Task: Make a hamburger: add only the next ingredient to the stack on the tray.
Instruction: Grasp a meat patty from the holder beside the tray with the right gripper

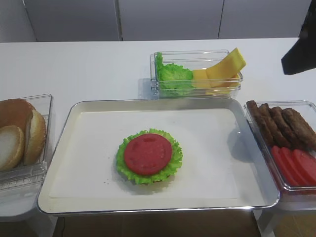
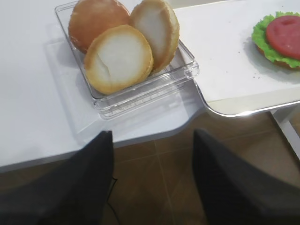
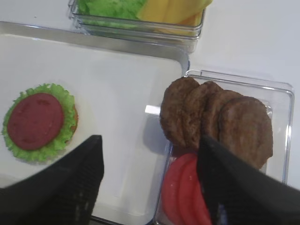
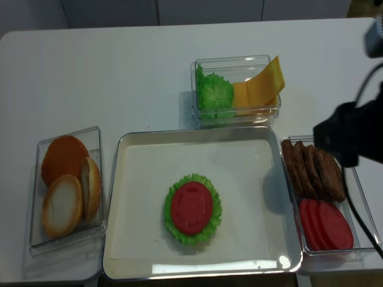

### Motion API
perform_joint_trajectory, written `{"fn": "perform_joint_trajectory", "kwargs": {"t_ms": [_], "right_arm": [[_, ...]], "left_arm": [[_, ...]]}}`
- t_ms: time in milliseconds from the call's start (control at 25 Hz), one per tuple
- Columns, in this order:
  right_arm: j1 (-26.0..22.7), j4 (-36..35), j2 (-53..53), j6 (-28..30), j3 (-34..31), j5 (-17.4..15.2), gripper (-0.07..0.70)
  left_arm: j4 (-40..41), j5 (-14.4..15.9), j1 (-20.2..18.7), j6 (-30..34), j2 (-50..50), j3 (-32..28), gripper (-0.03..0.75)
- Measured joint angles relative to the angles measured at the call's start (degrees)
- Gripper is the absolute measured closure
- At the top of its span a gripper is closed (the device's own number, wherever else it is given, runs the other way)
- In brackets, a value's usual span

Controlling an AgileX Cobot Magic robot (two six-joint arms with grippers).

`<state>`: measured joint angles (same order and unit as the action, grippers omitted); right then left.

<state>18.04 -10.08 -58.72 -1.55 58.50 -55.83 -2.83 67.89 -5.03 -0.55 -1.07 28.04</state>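
Note:
Several dark brown patties (image 1: 281, 123) stand on edge in a clear box to the right of the tray (image 1: 163, 101). On the tray's white paper lies the stack (image 1: 149, 155), a red tomato slice on frilly lettuce. My right gripper (image 3: 150, 140) hovers open above the gap between tray and box, with the patties (image 3: 215, 117) just ahead of its right finger and nothing between its fingers. The stack (image 3: 37, 122) lies off to its left. My left gripper (image 2: 153, 136) is open and empty over the floor, off the table's front edge.
A clear box of bun halves (image 1: 19, 133) sits left of the tray. Behind the tray is a box with lettuce and yellow cheese slices (image 1: 197, 74). Red tomato slices (image 1: 296, 165) share the patties' box at its near end. My right arm (image 4: 346, 134) hangs above that box.

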Motion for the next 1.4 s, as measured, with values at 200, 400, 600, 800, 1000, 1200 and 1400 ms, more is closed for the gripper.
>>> {"fn": "perform_joint_trajectory", "kwargs": {"t_ms": [200,400,600,800,1000,1200,1400], "right_arm": [[8.61,10.81,-9.33,-9.06,3.18,-0.91,0.146],[13.99,20.86,-19.37,-17.68,4.92,-1.05,0.146],[14.41,24.58,-26.12,-19.97,5.57,-0.95,0.146],[14.41,27.03,-29.73,-20.79,5.84,-0.5,0.15],[14.41,29.31,-31.88,-21.92,5.84,0.37,0.19],[14.41,29.54,-33.44,-22.29,5.84,0.7,0.287],[14.51,30.0,-33.58,-22.42,5.84,0.7,0.391]], "left_arm": [[0.0,0.0,0.0,0.0,0.0,0.0,0.314],[0.0,0.0,0.0,0.0,0.0,0.0,0.314],[0.0,0.0,0.0,0.0,0.0,0.0,0.314],[0.0,0.0,0.0,0.0,0.0,0.0,0.314],[0.0,0.0,0.0,0.0,0.0,0.0,0.314],[0.0,0.0,0.0,0.0,0.0,0.0,0.314],[0.0,0.0,0.0,0.0,0.0,0.0,0.314]]}}
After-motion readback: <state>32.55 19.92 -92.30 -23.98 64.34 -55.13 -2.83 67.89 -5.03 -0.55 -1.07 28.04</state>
